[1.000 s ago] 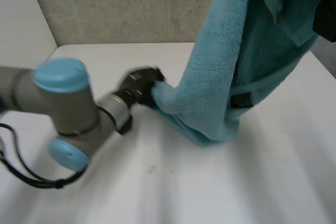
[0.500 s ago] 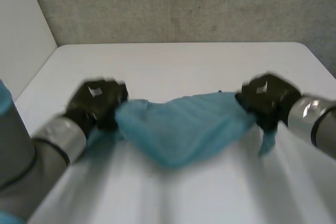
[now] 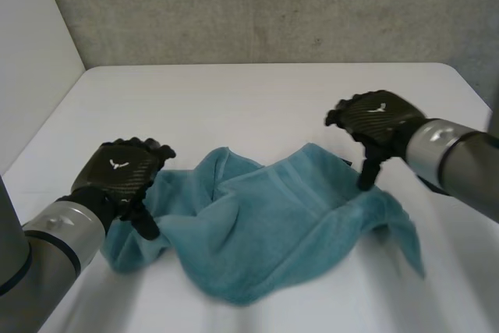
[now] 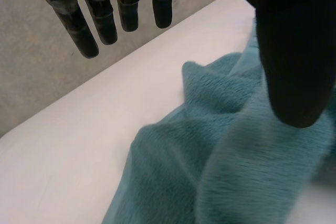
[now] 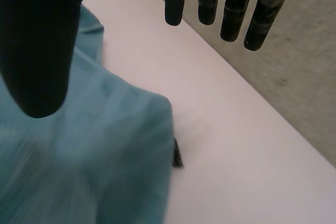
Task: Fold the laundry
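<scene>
Change: the teal towel [image 3: 265, 232], which a second ago was hanging high in the air and half a second ago was being stretched low between the two hands, is now lying on the white worktop [image 3: 234, 99] in a loose, rumpled spread.
Left hand: the left hand [image 3: 125, 173] is hovering over the towel's left end, its fingers straight and apart from the thumb, pinching nothing.
Right hand: the right hand [image 3: 374, 118] is hovering over the towel's far right edge, likewise spread and holding nothing, with its thumb pointing down toward the cloth.
Meaning for the task: the towel appears to have been let go after a shake-out; it is sitting creased and bunched rather than flat, so, as I judge it, smoothing is still to come and no fold is made yet.
Head view is showing: the whole outline of the towel, humped in the middle, with one hand at each end.
Left wrist view is showing: the fingers [image 4: 100, 14] reaching out over bare worktop beyond the cloth, and the pile of the towel bunched under the thumb [image 4: 294, 51].
Right wrist view is showing: a small black tag [image 5: 177, 157] sticking out at the towel's edge, below the fingers [image 5: 232, 11], which are hanging clear of the cloth.
</scene>
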{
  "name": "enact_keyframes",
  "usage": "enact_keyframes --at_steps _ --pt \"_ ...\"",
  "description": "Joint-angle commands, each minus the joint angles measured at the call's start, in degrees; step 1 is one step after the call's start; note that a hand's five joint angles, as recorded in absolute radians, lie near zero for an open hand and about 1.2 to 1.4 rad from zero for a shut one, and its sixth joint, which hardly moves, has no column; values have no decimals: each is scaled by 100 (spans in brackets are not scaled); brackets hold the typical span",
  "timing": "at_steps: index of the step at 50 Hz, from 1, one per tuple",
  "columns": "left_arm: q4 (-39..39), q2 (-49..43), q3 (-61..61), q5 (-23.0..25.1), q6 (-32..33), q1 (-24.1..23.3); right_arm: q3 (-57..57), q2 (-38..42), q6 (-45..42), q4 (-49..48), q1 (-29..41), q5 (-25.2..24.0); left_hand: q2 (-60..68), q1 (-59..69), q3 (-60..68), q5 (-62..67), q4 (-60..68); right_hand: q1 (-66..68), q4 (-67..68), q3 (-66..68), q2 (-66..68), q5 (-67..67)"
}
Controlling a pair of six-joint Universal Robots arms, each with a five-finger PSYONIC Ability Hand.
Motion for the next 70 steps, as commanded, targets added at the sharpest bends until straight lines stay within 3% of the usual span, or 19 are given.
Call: enact_keyframes --at_steps 1,7,13,20,25,31,34,40,47,57,64,70 --pt "-132 -22 -386 -74 -34 334 -887 1047 330 50 484 88 169 110 109 195 164 -195 -342 -224 -266 -359" --pt "-272 83 -667 -83 -61 791 -1765 1837 533 68 527 45 657 597 597 683 652 32 -115 3 -39 -132" --pt "-413 49 -869 92 -324 844 -2318 2346 524 164 554 18 791 732 731 818 786 267 120 238 196 103" --pt "-404 4 -984 506 -702 888 -2881 2988 506 173 545 71 1902 1842 1842 1928 1897 301 154 273 230 137" --pt "-185 -179 -949 550 -895 888 -3032 3103 471 173 554 -8 4251 4192 4191 4277 4246 352 205 323 281 188" --pt "-123 -329 -940 559 -904 862 -3260 3340 471 173 554 -140 5348 5288 5288 5374 5343 704 557 675 633 540" --pt "-105 -408 -940 567 -904 870 -3348 3437 471 173 545 -219 6641 6581 6581 6667 6636 1227 1080 1198 1156 1062" --pt "-70 -417 -931 567 -904 862 -3751 3884 471 270 545 -413 6643 6584 6583 6669 6638 2267 2120 2238 2196 2103" --pt "-35 -347 -922 559 -896 897 -4025 4114 462 261 545 -395 6643 6584 6583 6669 6638 2354 2207 2325 2283 2189" --pt "-35 -347 -922 550 -896 914 -4447 4404 164 261 536 70 6643 6584 6583 6669 6638 2354 2207 2325 2283 2189" --pt "-26 -347 -922 550 -896 923 -4447 4430 -135 261 545 141 6643 6584 6583 6669 6638 2454 2307 2425 2383 2290" --pt "-9 -365 -913 559 -887 1002 -4464 4553 -188 270 536 176 6643 6584 6583 6669 6638 3796 3649 3767 3725 3632"
